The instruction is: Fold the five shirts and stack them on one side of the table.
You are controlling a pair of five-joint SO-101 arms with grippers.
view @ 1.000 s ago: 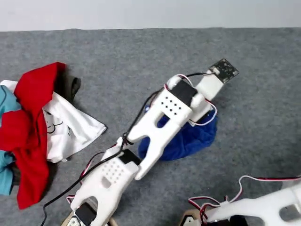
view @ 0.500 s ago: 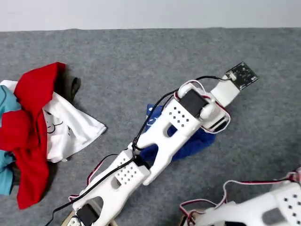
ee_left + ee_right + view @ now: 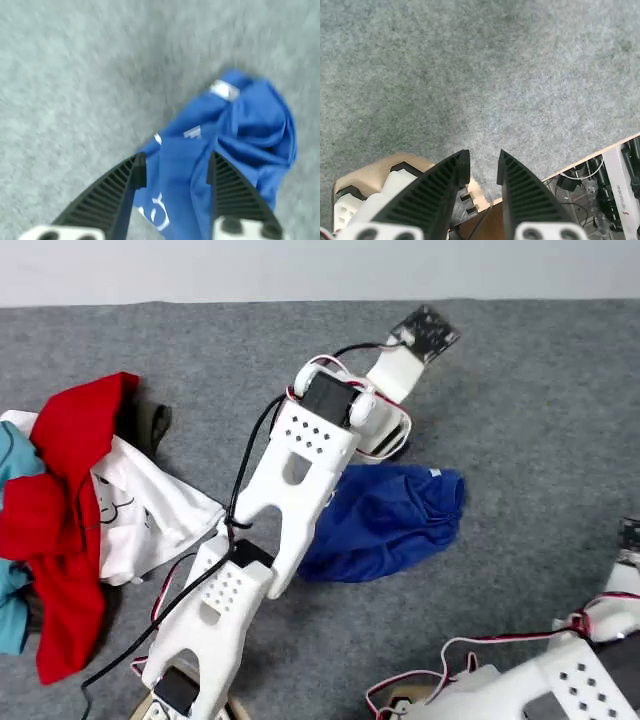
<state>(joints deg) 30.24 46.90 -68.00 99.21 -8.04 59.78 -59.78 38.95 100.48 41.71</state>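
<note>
One crumpled blue fabric shirt (image 3: 390, 520) mid-table on grey carpet (image 3: 520, 390), framed between parted fingers of left gripper (image 3: 175, 157). Right gripper (image 3: 483, 155) fingers narrowly apart, empty. Red, white, teal shirt heap (image 3: 70, 490) well aside.

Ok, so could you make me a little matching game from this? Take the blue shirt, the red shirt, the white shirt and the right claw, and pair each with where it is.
Things:
1. blue shirt
2. red shirt
3. white shirt
4. right claw

Places:
A. partly under the red one, off to one side
B. over bare grey mat, near its edge
C. draped on top of other shirts
D. crumpled alone in the middle, below the open left claw

Pairs: 1-D, 2-C, 3-A, 4-B.
</note>
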